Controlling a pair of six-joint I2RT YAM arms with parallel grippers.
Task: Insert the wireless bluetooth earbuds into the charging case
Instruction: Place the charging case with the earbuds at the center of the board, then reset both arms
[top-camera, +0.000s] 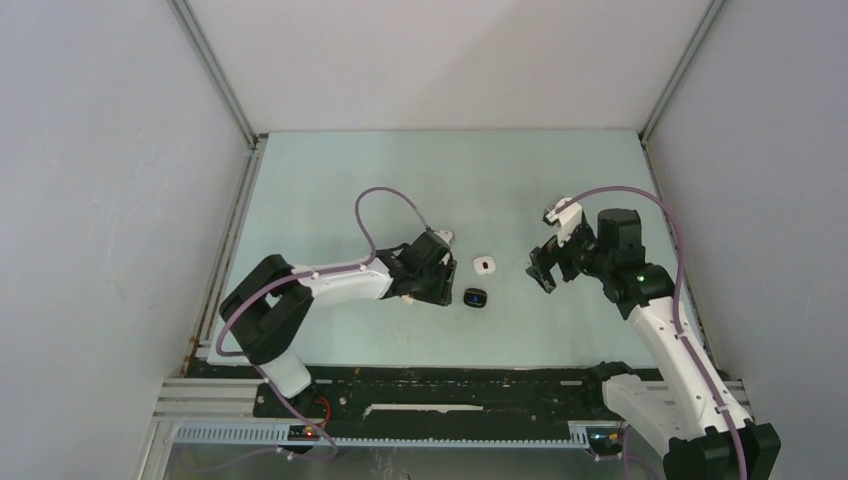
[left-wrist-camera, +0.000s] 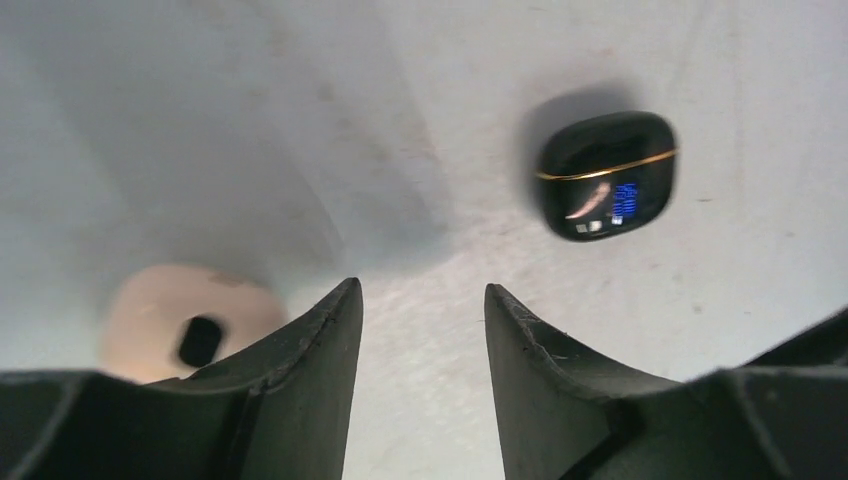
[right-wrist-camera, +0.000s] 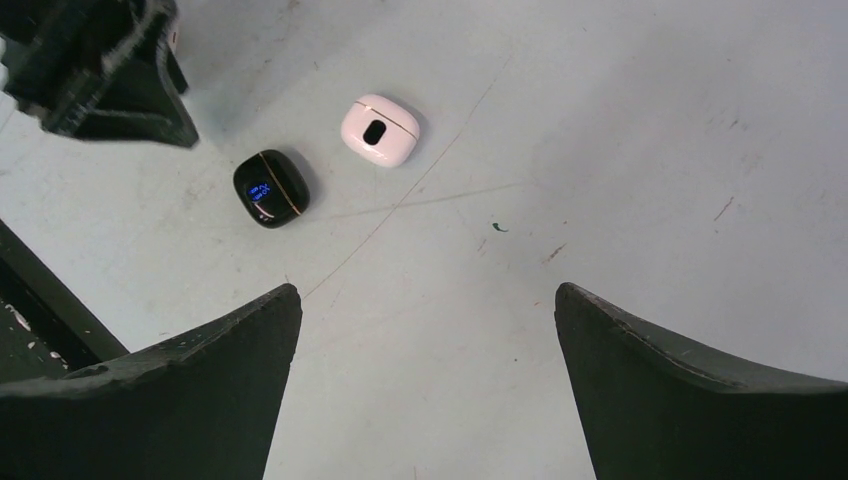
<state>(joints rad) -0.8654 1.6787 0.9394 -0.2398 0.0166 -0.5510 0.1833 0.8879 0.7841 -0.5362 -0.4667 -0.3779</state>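
Black glossy plastic forms the pebble-shaped black case (left-wrist-camera: 605, 175), which is lying flat on the table (right-wrist-camera: 650, 150) with its lid shut. A thin gold seam is seen running across it, tilted slightly in the left wrist view, and a small blue lit display is turned upward below that seam. The long axis of the case is laid roughly left to right in the overhead view.

Just beyond the black case, and apart from it, the white case (right-wrist-camera: 378, 130) is set down closed; it is smooth and rounded, with a black oval window on top. To the left of the black case, the cream case (left-wrist-camera: 190, 320) is partly hidden behind a finger of the left gripper (left-wrist-camera: 421, 290); it is matte, blurred, and marked with a dark oval. Whether buds are held inside any case cannot be told.

The left gripper is held low just left of the black case, its dark tapered fingers parted partway, with only bare table between them. The right gripper (right-wrist-camera: 426, 290) is spread wide to the right of the black case and nothing is gripped. The pale surface is scuffed with fine scratches, and a tiny green fleck (right-wrist-camera: 497, 227) is seen on it.
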